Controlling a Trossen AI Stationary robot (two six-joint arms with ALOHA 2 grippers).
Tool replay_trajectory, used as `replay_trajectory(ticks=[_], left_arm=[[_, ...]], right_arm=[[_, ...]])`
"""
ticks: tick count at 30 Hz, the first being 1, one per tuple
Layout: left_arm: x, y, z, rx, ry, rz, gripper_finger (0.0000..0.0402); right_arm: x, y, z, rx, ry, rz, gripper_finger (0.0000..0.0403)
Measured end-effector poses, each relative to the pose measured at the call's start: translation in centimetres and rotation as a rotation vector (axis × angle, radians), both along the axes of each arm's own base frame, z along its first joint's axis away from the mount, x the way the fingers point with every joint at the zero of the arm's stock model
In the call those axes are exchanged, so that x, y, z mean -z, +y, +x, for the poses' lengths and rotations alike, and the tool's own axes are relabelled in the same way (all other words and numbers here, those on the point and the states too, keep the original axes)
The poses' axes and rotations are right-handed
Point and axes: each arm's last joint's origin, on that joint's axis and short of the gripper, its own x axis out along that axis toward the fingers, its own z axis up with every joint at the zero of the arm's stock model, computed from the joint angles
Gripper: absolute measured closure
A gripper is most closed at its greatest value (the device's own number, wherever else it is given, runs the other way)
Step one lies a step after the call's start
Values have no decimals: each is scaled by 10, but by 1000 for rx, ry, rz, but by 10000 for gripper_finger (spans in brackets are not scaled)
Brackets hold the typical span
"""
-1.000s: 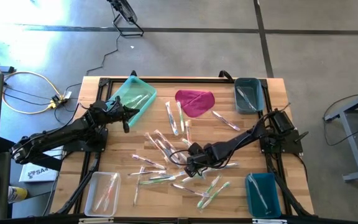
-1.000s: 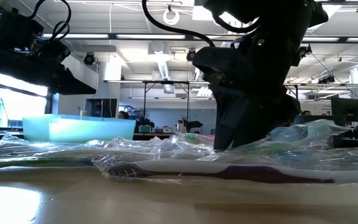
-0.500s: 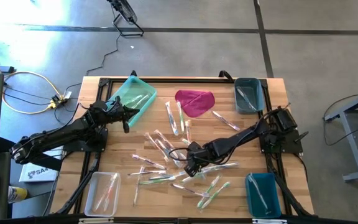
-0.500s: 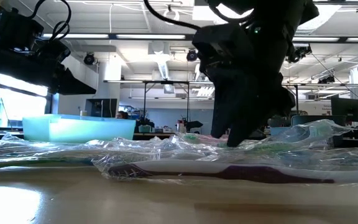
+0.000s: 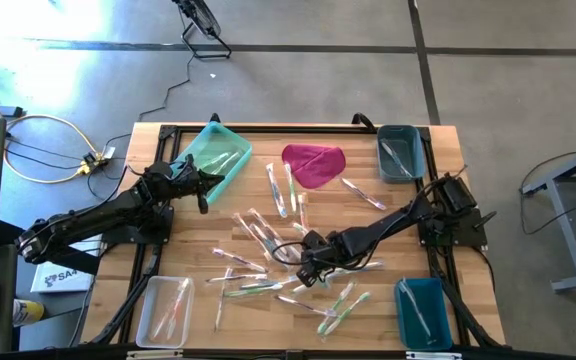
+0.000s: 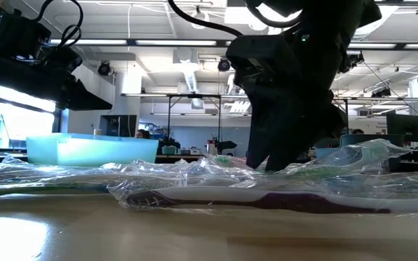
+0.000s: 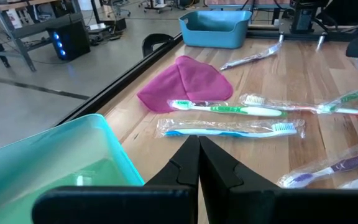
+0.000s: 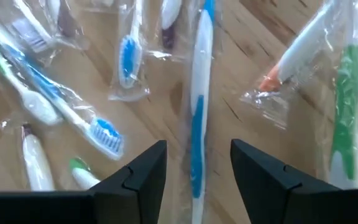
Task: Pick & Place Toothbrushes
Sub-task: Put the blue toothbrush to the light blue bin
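Clear-wrapped toothbrushes (image 5: pixel 268 250) with pink, green, blue and white handles lie scattered flat mid-table.

Pale, striped wood makes up the worktop (image 5: pixel 188 255), and the toothbrushes (image 5: pixel 268 262) scattered on it show pink, green, blue and white through clear shiny wrappers — one (image 8: pixel 197 106) is white with blue. A magenta cloth (image 5: pixel 314 163) lies near a mint-green bin (image 5: pixel 212 152) — two others, (image 5: pixel 400 152) and (image 5: pixel 423 312), are teal.
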Motion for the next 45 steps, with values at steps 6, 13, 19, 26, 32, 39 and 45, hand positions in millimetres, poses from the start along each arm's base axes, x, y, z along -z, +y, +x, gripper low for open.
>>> replay_trajectory(ticks=[6, 13, 19, 26, 32, 39, 45], left_arm=[[0, 0, 0, 0, 0, -1, 402], [0, 0, 0, 3, 0, -1, 402], [0, 0, 0, 2, 0, -1, 402], [0, 0, 0, 1, 0, -1, 402], [0, 0, 0, -2, 0, -1, 402], [0, 0, 0, -1, 0, -1, 402], [0, 0, 0, -1, 0, -1, 402]], right_arm=[[15, 4, 3, -11, 20, -5, 232], [23, 7, 3, -16, 39, -13, 232], [21, 6, 3, -12, 34, -14, 262], [21, 5, 3, -12, 35, -8, 342], [22, 6, 4, -19, 32, -1, 390], [17, 7, 5, -40, 0, 9, 394], [-1, 4, 3, -58, -51, 3, 396]])
